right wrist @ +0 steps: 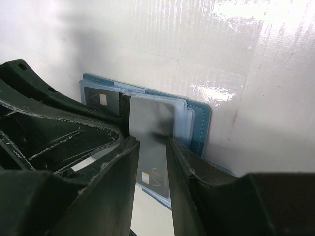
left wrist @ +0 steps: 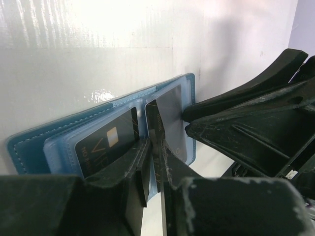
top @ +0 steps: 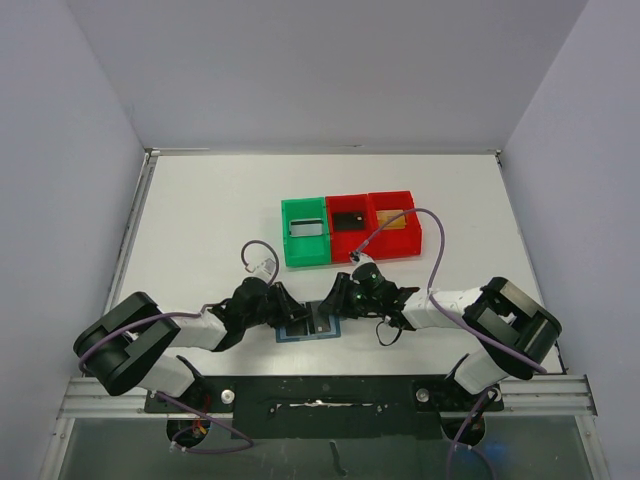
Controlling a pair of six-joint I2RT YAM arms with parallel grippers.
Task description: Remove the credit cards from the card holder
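Credit card edge tucked inside L gripper

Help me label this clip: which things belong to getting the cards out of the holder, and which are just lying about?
Job: holder, cards, left gripper, right gripper.
Lying about: green bin, two red bins.

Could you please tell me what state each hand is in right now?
Left hand: closed on the edge of the wallet.
Right hand: closed on a grey card.
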